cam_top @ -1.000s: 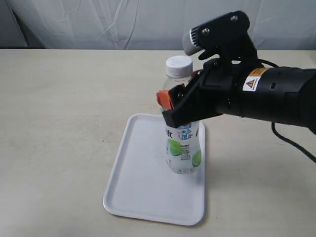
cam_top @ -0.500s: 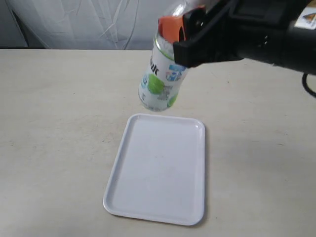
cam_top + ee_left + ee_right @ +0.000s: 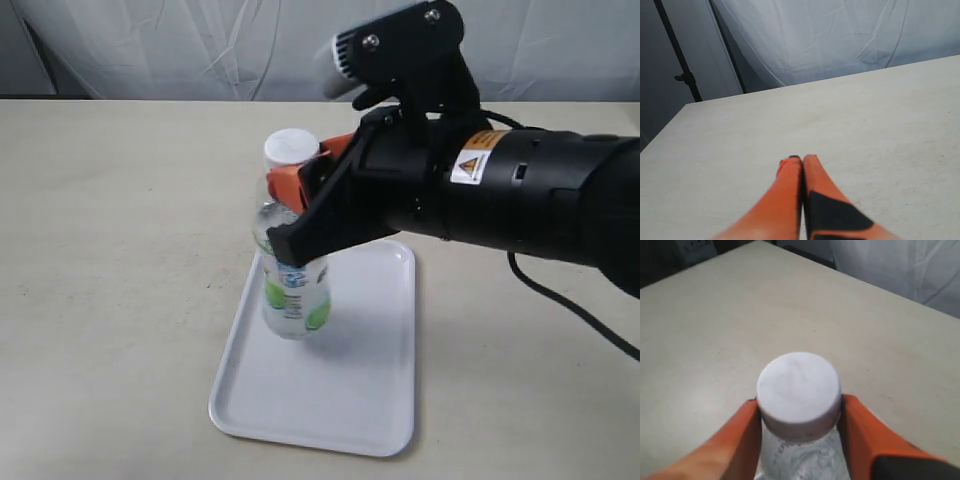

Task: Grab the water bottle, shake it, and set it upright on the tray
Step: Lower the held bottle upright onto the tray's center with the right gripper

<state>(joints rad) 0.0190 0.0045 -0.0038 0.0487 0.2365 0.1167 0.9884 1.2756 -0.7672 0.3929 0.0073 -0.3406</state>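
The water bottle (image 3: 292,285), clear with a white cap and a lime-printed label, is upright over the left part of the white tray (image 3: 365,385); whether its base touches the tray I cannot tell. My right gripper (image 3: 300,215) is shut on its upper body just below the cap. In the right wrist view the white cap (image 3: 798,392) sits between the two orange fingers (image 3: 865,432) of the right gripper (image 3: 799,427). My left gripper (image 3: 801,161) shows only in its own wrist view, orange fingers pressed together over bare table, holding nothing.
The beige table (image 3: 120,230) spreads around the tray on every side. A wrinkled white backdrop (image 3: 200,45) hangs behind the far edge. The bulky black right arm (image 3: 520,200) reaches in over the tray's right side.
The bottle was upright on the tray, then swung up high and tilted above it, and has now come back down upright over the tray's left part, held by the right gripper throughout.
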